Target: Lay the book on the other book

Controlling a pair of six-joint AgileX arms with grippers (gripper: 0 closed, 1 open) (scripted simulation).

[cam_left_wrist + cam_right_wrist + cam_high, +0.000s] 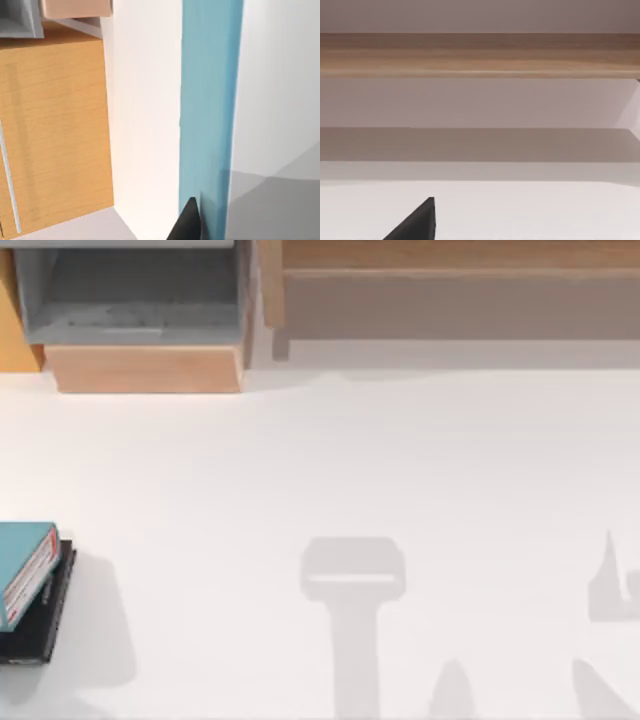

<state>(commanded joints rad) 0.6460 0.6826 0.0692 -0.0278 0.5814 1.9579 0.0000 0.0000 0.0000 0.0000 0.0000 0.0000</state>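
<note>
The teal book (26, 558) lay flat on the black book (42, 615) at the worktop's (330, 470) left edge, spines facing right. In the left wrist view, the left pincer's fingertip (186, 222) was against the teal cover (207, 115). Whether either pincer was released or clenched could not be told; the right pincer's fingertip (417, 222) pointed toward a wooden shelf (480, 55)
</note>
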